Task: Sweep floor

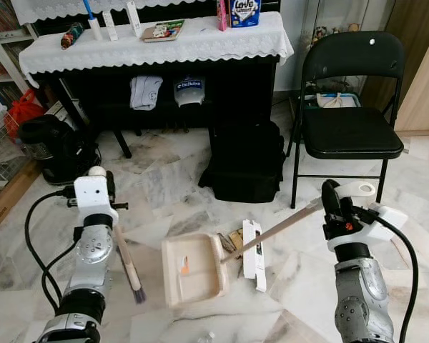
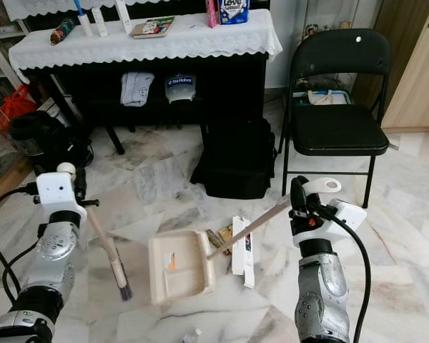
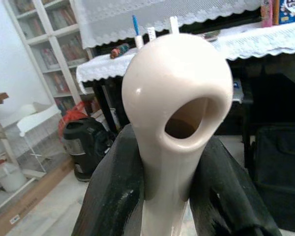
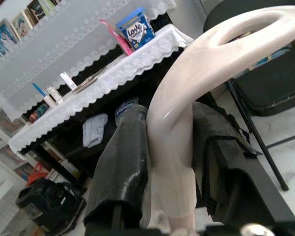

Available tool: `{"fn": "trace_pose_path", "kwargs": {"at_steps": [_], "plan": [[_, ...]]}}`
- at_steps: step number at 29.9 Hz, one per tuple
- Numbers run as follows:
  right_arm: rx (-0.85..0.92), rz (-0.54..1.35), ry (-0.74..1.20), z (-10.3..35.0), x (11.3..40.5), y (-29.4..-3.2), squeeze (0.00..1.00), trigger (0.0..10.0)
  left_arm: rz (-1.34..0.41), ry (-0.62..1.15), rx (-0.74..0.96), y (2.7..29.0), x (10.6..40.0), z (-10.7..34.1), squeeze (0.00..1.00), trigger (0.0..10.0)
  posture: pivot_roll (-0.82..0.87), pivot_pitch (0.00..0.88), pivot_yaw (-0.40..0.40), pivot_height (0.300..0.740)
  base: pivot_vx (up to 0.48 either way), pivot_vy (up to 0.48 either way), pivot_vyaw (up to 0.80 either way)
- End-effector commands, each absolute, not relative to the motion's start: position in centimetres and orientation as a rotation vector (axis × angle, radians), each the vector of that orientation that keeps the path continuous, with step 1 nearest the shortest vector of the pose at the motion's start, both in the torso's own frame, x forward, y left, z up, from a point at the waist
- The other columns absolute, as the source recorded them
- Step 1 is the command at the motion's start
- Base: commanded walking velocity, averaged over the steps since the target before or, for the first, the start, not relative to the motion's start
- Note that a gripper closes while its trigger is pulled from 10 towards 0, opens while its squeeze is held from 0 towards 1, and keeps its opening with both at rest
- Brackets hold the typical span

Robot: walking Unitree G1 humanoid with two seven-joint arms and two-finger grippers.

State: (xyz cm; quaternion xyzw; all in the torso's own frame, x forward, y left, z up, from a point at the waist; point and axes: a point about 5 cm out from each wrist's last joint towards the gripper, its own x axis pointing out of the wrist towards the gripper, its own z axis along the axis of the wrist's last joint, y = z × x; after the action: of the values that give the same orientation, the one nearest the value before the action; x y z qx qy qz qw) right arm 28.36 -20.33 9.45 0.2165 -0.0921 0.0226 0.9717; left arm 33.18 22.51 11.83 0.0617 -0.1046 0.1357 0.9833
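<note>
So we're mid-sweep here. Closest in, the left gripper (image 1: 94, 187) has its two black fingers (image 3: 113, 196) pinched around the cream handle of a small brush (image 1: 129, 264), which hangs down with its dark bristles just above the marble floor (image 1: 157, 186), off to the left of the dustpan (image 1: 193, 270). The right gripper (image 1: 334, 204) is clamped the same way on the dustpan's long handle (image 1: 272, 232), fingers pressed tight on either side of it, and the pan sits flat on the floor between the two arms.

Inside the pan there's just one small orange scrap that I can make out. The real mess is right beside its right edge: a white carton (image 1: 254, 254) and a few brownish bits.

My guess is the brush has to stay on the pan's left and sweep toward its left edge, while the right arm holds the pan steady.

Further back: black bag (image 1: 247, 161), folding chair (image 1: 350, 114), cloth-covered table (image 1: 157, 43).
</note>
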Motion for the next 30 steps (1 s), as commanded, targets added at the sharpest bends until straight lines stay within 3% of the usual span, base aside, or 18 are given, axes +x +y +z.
{"fn": "trace_pose_path", "kwargs": {"at_steps": [1,12,22,30], "plan": [[0.451,0.055,-0.227,10.1,28.8,-19.8,0.0,10.0,0.243,-0.29,0.11,22.1,33.4,13.3,0.0,10.0,-0.19,0.0,0.135,0.74,0.0,0.0,0.0],[0.383,0.001,-0.233,10.3,29.0,-20.3,0.0,10.0,0.144,-0.323,0.027,18.8,33.3,13.2,0.0,10.0,-0.19,0.0,0.136,0.74,0.0,0.0,0.0],[0.357,-0.003,-0.23,10.3,29.1,-19.9,0.0,10.0,0.143,-0.322,0.021,19.0,33.2,13.2,0.0,10.0,-0.18,0.0,0.13,0.74,0.0,0.0,0.0],[0.334,-0.017,-0.225,10.3,29.2,-20.2,0.0,10.0,0.147,-0.319,0.02,19.0,33.2,13.2,0.0,10.0,-0.18,0.0,0.127,0.74,0.0,0.0,0.77]]}}
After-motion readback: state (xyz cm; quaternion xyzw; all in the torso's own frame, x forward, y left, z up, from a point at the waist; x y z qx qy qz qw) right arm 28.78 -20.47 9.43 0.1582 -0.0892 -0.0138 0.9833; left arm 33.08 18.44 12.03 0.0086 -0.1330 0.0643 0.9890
